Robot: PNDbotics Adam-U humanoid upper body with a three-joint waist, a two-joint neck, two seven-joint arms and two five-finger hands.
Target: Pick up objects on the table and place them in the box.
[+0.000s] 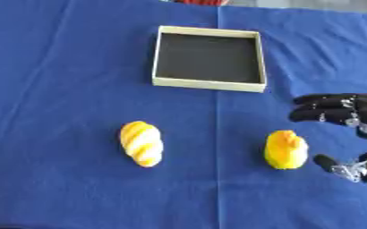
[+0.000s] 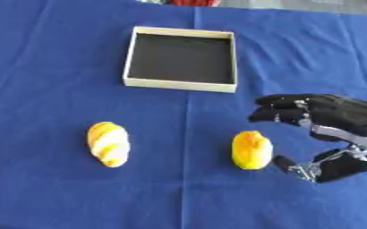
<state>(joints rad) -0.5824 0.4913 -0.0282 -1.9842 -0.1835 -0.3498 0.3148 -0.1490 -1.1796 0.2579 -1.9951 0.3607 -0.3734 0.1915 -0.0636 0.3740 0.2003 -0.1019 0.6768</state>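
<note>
Right hand [image 2: 335, 129] comes in from the right edge, its wrist cut off, fingers spread open and holding nothing. Just to its left, apart from the thumb, lies a yellow object [image 2: 252, 150]. A striped yellow-orange object [image 2: 108, 144] lies farther left; the box [image 2: 179, 85] sits beyond.
</note>
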